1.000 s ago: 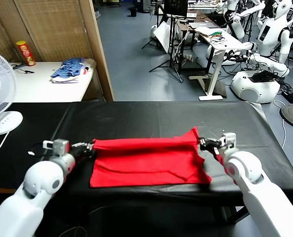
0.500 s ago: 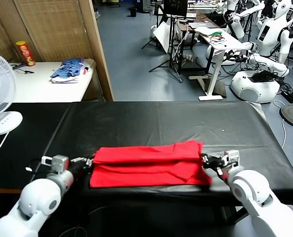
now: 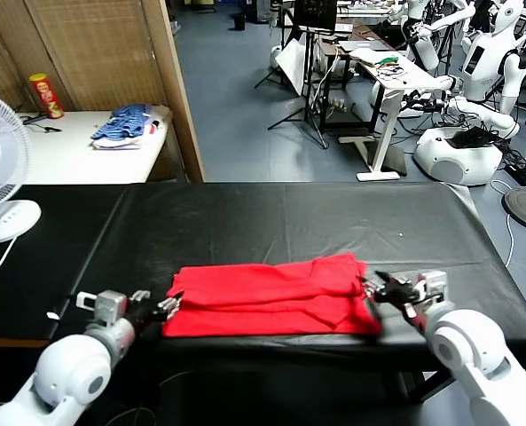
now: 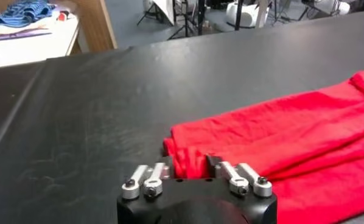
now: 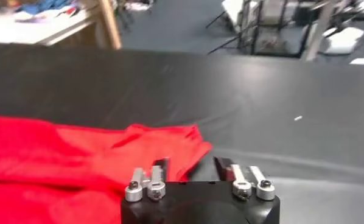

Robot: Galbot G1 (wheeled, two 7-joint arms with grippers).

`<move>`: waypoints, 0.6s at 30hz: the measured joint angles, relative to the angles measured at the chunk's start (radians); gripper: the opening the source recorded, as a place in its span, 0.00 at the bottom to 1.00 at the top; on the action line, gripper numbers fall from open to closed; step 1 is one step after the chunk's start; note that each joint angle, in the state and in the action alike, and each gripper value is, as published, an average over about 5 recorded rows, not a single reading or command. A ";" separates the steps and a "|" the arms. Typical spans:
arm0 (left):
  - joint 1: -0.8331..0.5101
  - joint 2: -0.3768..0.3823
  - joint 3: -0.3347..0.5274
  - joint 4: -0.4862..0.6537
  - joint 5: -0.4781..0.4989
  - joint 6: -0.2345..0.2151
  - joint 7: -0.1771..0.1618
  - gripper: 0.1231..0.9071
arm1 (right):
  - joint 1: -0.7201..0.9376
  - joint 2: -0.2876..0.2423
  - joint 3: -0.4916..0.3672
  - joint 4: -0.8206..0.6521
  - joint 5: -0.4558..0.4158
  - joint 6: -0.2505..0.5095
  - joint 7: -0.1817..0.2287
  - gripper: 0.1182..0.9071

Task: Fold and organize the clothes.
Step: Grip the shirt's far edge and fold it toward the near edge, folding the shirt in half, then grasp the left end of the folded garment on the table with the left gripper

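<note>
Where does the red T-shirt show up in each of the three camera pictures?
Head view: the red T-shirt lies folded near the black table's front edge.
Left wrist view: it spreads from just beyond the camera towards one side.
Right wrist view: it covers the left part of the near side.
Shared landmark: the black table.

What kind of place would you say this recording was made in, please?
Probably a robotics lab or test floor. Beyond the black-covered table holding the red T-shirt, several white robots stand parked, with camera stands and cluttered desks on an open grey floor.
</note>
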 joint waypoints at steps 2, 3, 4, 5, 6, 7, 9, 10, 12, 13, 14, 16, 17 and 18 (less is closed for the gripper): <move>-0.031 -0.020 0.012 0.027 -0.004 0.000 0.000 0.85 | 0.029 0.028 -0.018 -0.035 -0.029 0.023 -0.008 0.86; -0.046 -0.031 0.017 0.043 -0.006 0.000 0.000 0.86 | 0.042 0.042 -0.028 -0.054 -0.041 0.038 -0.012 0.86; -0.061 -0.043 0.022 0.060 -0.008 -0.001 0.002 0.86 | 0.054 0.056 -0.039 -0.073 -0.051 0.053 -0.016 0.86; -0.074 -0.055 0.026 0.078 -0.013 -0.003 0.004 0.86 | 0.065 0.069 -0.049 -0.091 -0.058 0.067 -0.018 0.86; -0.087 -0.067 0.028 0.096 -0.021 -0.006 0.007 0.86 | 0.076 0.081 -0.058 -0.109 -0.064 0.080 -0.020 0.86; -0.097 -0.079 0.030 0.112 -0.031 -0.010 0.009 0.86 | 0.086 0.093 -0.067 -0.127 -0.069 0.091 -0.021 0.86; -0.115 -0.099 0.033 0.141 -0.057 -0.018 0.012 0.86 | 0.106 0.115 -0.084 -0.160 -0.078 0.106 -0.021 0.86; -0.123 -0.109 0.034 0.154 -0.069 -0.020 0.011 0.86 | 0.115 0.125 -0.091 -0.174 -0.084 0.111 -0.021 0.85; -0.136 -0.125 0.038 0.178 -0.087 -0.021 0.007 0.83 | 0.129 0.143 -0.105 -0.201 -0.096 0.115 -0.021 0.81; -0.141 -0.133 0.039 0.189 -0.093 -0.021 0.004 0.80 | 0.134 0.152 -0.112 -0.213 -0.103 0.117 -0.021 0.78; -0.145 -0.141 0.040 0.199 -0.097 -0.021 0.000 0.74 | 0.137 0.161 -0.118 -0.224 -0.110 0.118 -0.021 0.75; -0.150 -0.152 0.041 0.214 -0.100 -0.022 -0.004 0.62 | 0.139 0.177 -0.130 -0.244 -0.124 0.123 -0.021 0.66; -0.150 -0.156 0.041 0.219 -0.099 -0.022 -0.005 0.54 | 0.139 0.185 -0.136 -0.253 -0.131 0.126 -0.021 0.61; -0.149 -0.160 0.041 0.222 -0.095 -0.022 -0.004 0.47 | 0.138 0.192 -0.140 -0.260 -0.139 0.131 -0.021 0.55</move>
